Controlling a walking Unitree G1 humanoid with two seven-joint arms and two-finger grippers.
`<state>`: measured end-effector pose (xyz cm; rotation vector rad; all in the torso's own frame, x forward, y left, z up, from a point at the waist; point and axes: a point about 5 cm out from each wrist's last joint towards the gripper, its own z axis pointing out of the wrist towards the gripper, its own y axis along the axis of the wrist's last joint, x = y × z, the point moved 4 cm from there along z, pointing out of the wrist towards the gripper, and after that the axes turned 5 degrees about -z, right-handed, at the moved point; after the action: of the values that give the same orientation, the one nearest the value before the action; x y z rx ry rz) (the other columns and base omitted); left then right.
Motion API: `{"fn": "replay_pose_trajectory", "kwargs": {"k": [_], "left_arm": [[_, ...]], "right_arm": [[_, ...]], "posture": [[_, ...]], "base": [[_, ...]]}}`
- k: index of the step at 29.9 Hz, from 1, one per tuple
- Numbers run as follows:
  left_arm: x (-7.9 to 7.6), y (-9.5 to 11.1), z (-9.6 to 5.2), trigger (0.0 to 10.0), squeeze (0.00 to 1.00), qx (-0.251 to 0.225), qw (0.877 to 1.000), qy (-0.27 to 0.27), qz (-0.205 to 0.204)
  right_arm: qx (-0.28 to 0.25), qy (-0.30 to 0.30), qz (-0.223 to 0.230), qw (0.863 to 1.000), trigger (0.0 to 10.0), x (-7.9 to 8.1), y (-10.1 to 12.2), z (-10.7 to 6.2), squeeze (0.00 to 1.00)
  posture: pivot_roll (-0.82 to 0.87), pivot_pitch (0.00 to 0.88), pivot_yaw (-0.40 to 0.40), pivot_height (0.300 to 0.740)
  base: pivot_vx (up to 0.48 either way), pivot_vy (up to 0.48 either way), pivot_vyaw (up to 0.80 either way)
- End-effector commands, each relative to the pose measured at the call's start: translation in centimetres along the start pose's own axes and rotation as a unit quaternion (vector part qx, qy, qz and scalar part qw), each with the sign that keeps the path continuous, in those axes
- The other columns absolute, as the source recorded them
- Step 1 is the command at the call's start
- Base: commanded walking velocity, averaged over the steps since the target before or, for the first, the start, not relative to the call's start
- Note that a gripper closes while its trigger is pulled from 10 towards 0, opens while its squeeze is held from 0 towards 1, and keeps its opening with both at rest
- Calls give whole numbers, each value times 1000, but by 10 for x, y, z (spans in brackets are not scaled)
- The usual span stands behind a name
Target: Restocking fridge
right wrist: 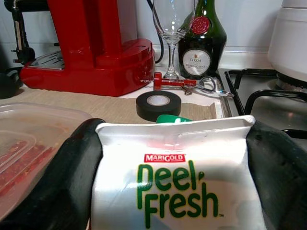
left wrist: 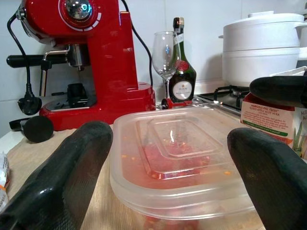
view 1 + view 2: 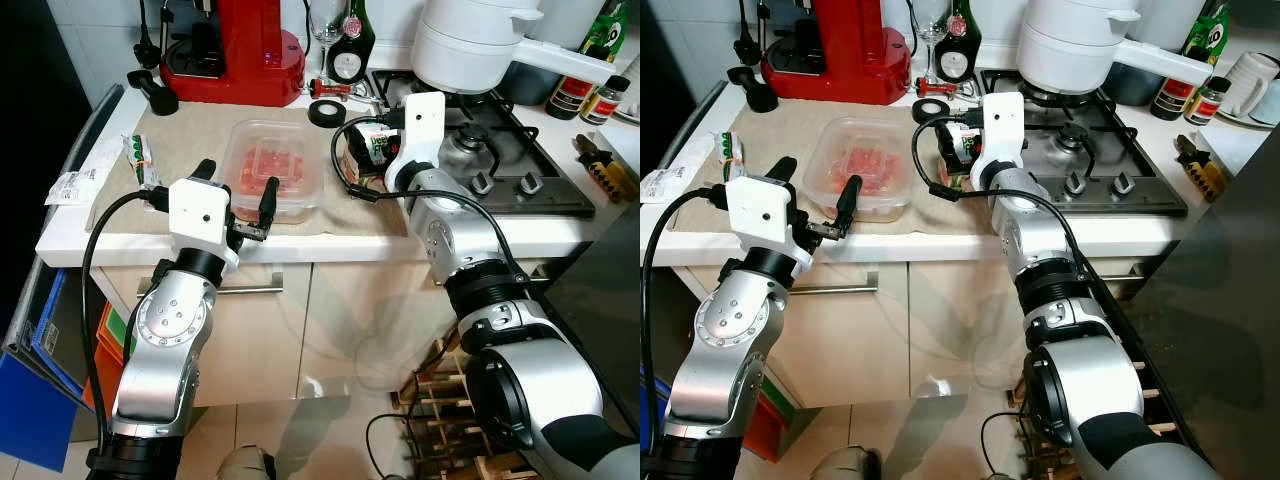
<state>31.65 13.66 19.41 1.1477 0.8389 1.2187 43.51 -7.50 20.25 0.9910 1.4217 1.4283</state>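
Right pincer point(image 1: 172, 191) clamps the juice carton point(image 1: 177, 182); left pincer point(image 2: 168, 177) gapes around the container point(image 2: 182, 163).

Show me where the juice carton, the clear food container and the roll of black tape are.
juice carton point(image 1: 178, 191), right wrist view, on its printed front panel.
clear food container point(image 3: 272, 160), left eye view, on its lid.
roll of black tape point(image 1: 159, 106), right wrist view, on its outer band.

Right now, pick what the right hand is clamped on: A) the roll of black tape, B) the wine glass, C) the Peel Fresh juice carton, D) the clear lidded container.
C: the right hand has a black finger pressed against each side of the Peel Fresh juice carton.
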Motion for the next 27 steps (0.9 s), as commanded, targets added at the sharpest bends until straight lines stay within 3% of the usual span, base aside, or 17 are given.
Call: {"fn": "replay_pose_trajectory", "kwargs": {"k": [1, 27], "left_arm": [[-1, 3, 2, 10000, 0, -3, 1000, -2, 5], [-2, 1, 6, 10000, 0, 3, 1000, -4, 9]], "right_arm": [[-15, 4, 5, 1000, 0, 1, 12, 3, 0], [-23, 0, -12, 1000, 0, -1, 8, -1, 0]], "posture": [[168, 26, -67, 740], [162, 23, -64, 740]], "base": [[0, 0, 0], [0, 0, 0]]}}
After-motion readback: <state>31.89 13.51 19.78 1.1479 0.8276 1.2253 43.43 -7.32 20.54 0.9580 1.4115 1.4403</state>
